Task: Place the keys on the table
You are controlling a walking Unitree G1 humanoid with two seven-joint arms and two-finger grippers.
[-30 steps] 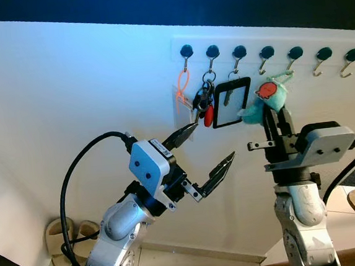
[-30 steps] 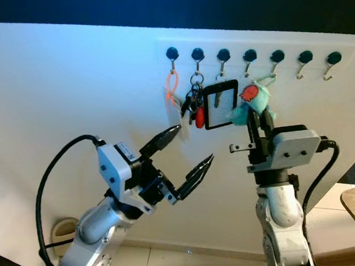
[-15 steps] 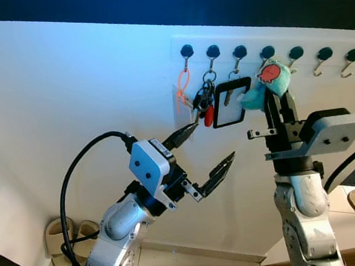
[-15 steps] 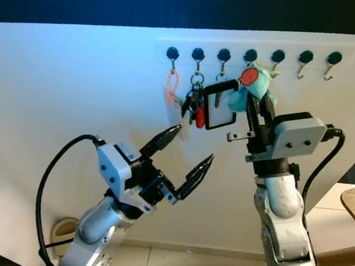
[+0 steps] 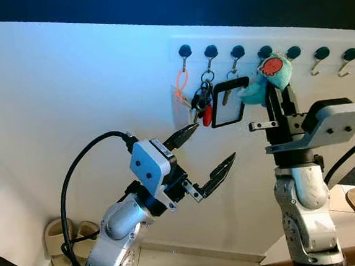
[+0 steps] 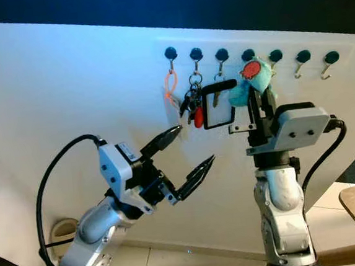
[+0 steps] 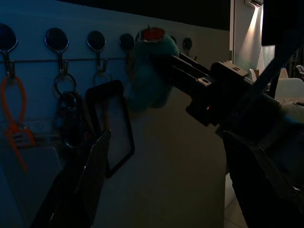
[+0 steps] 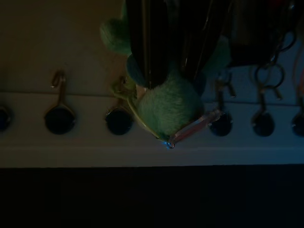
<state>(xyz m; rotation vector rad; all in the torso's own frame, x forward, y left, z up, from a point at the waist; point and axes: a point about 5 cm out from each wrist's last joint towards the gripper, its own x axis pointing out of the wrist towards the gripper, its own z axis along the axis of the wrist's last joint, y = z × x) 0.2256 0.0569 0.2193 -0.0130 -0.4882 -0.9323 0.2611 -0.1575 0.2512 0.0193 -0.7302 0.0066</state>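
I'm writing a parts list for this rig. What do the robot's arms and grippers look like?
Both arms are silver with rounded joints. The left gripper has two long, black, pointed fingers on a white block with small dark dots; a thick black cable loops behind it. The right gripper sits on a boxy grey housing, also with a black cable.

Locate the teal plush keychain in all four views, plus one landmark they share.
Left eye view: teal plush keychain upper right, held at the hook rail by the right gripper.
Right eye view: same spot, slightly further left.
Left wrist view: top centre, at the tips of the right gripper's fingers.
Right wrist view: centre, between the dark fingers.
Shared landmark: the row of black hooks.
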